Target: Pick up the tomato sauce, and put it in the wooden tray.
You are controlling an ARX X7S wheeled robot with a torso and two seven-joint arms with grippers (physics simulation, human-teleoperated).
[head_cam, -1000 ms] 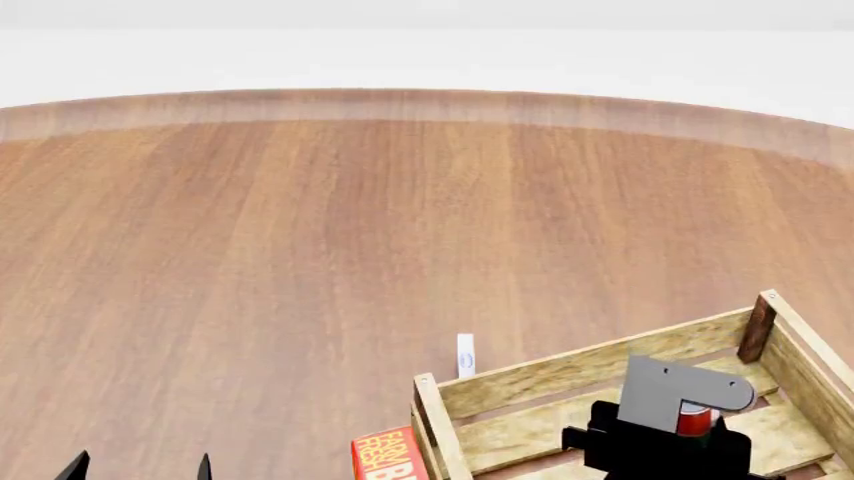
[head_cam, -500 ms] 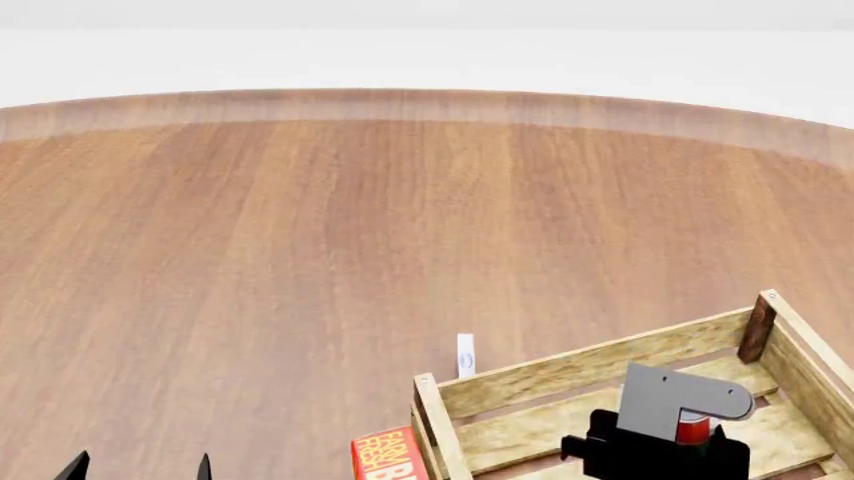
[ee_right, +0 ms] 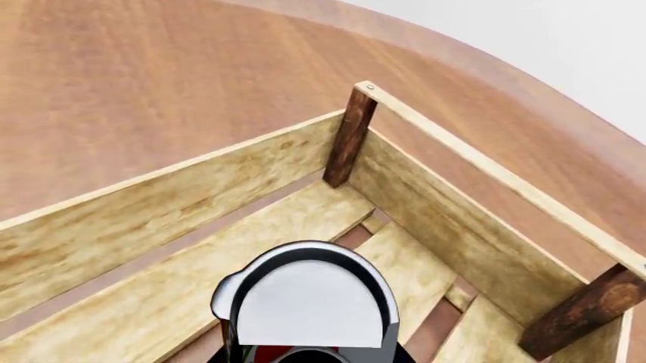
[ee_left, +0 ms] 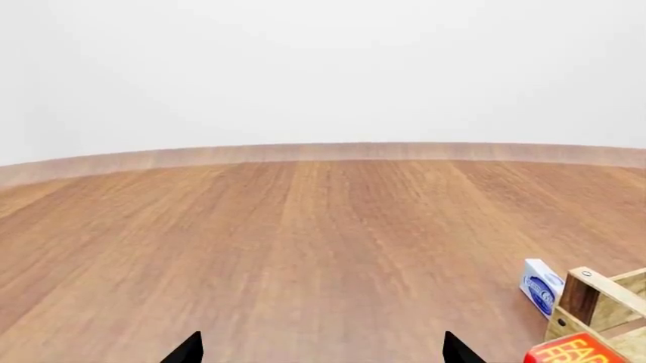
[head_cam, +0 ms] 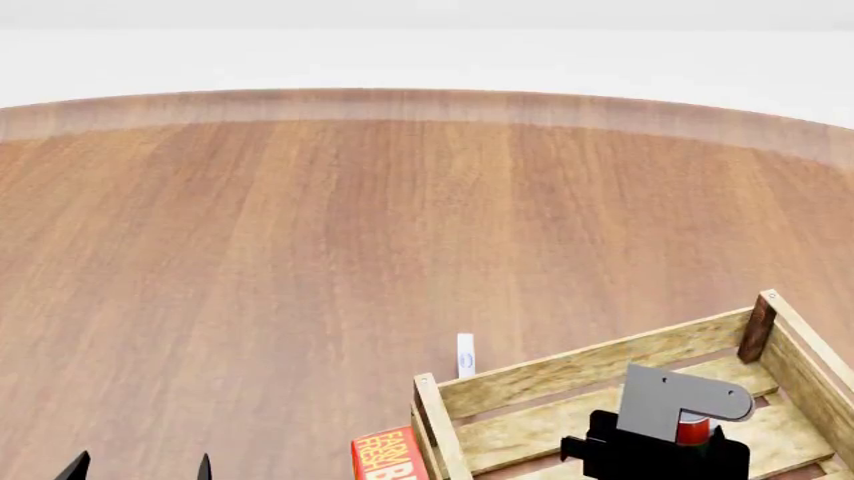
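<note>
The tomato sauce [head_cam: 690,431] shows as a strip of red label under the grey wrist plate, inside the wooden tray [head_cam: 587,366]. In the right wrist view its silver top [ee_right: 308,302] sits just above the tray's slatted floor, with the tray's walls [ee_right: 181,189] around it. My right gripper [head_cam: 687,447] is shut on the can, and its dark fingers [ee_right: 227,344] flank the can. My left gripper [head_cam: 140,468] is open and empty at the near left, far from the tray. Only its two black fingertips [ee_left: 187,349] show over bare table.
A red printed box [head_cam: 387,455] lies just outside the tray's near left corner and also shows in the left wrist view [ee_left: 580,352]. A small white and blue box [head_cam: 465,355] stands beyond the left end of the tray's far wall. The round wooden table [head_cam: 334,220] stretches far ahead.
My right gripper has sunk a little lower into the tray with the can. The left arm has not moved.
</note>
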